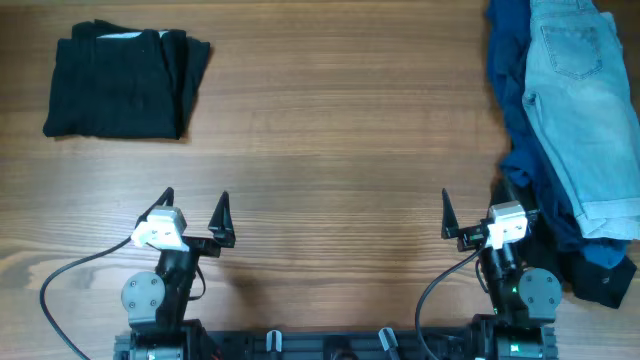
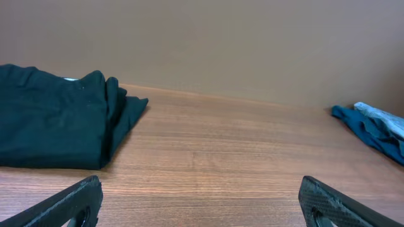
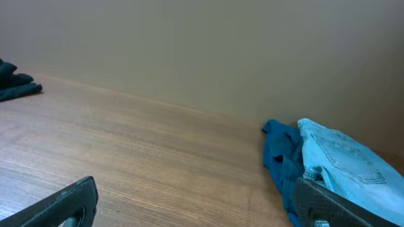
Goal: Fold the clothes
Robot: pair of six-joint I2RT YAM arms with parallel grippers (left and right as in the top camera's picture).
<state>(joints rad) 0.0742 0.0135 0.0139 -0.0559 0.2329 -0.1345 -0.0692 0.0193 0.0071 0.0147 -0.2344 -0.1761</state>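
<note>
Black shorts (image 1: 125, 85): folded into a neat block at about 10 o'clock on the table (image 1: 330, 130), well apart from both arms.
Unfolded pile: light-blue denim shorts (image 1: 585, 100) lie on top of dark blue garments (image 1: 520, 150) at about 3 o'clock, just beside the right arm.
Handling: all soft and limp. The denim is probably stiffer and heavier, and is best pinched at the waistband or a hem corner.
Left gripper (image 1: 195, 196): fingers spread wide, holding nothing.
Right gripper (image 1: 470, 200): fingers spread wide, holding nothing.
Containers: none in view; the garments lie straight on the wood.
</note>
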